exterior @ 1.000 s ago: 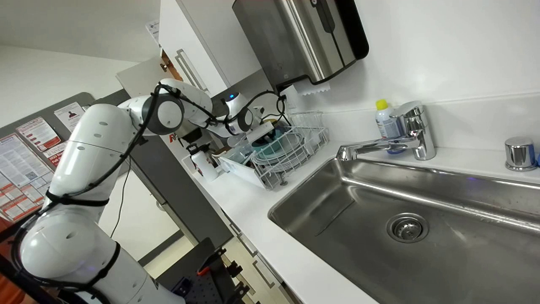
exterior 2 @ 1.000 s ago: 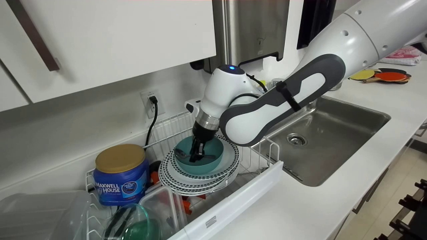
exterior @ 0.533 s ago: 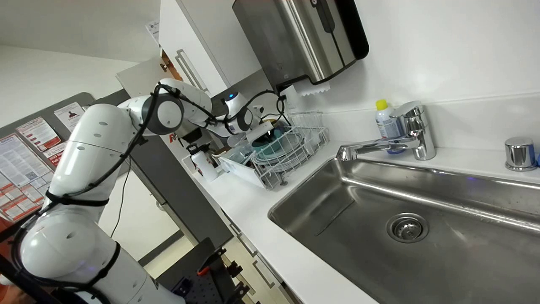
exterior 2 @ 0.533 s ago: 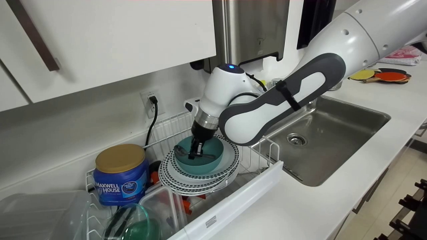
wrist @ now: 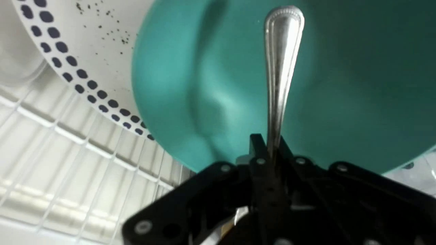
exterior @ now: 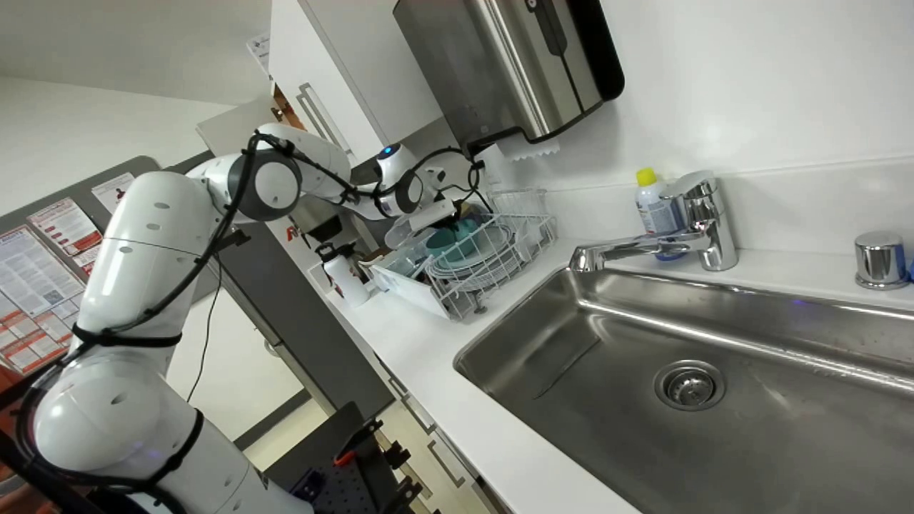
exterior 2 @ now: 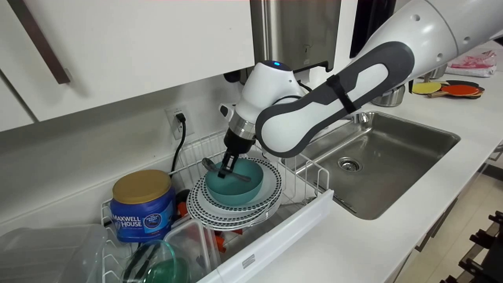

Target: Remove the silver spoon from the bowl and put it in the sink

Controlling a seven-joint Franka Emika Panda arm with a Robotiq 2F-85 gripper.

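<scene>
The silver spoon (exterior 2: pixel 240 177) is held by the middle of its handle above the teal bowl (exterior 2: pixel 232 193). In an exterior view it tilts, with its scoop up past the bowl's rim and its handle end lower over the bowl. My gripper (exterior 2: pixel 224 171) is shut on it. In the wrist view the spoon handle (wrist: pixel 282 58) rises from between the fingertips (wrist: pixel 270 145), over the bowl (wrist: pixel 163 95); the scoop is hidden there. The bowl (exterior: pixel 444 244) sits on stacked plates. The steel sink shows in both exterior views (exterior 2: pixel 393 157) (exterior: pixel 614 414).
A white wire dish rack (exterior 2: pixel 275 239) holds the plates (exterior 2: pixel 271 184), a blue coffee tub (exterior 2: pixel 143 212) and clear containers (exterior 2: pixel 192 243). A chrome faucet (exterior: pixel 643 246) overhangs the sink's edge. A towel dispenser (exterior 2: pixel 294 35) and cabinet (exterior 2: pixel 137 47) hang above.
My gripper has risen with the spoon from down inside the bowl to about rim height. The spoon has tilted more, scoop up. The arm has lifted; the bowl has stayed in place.
</scene>
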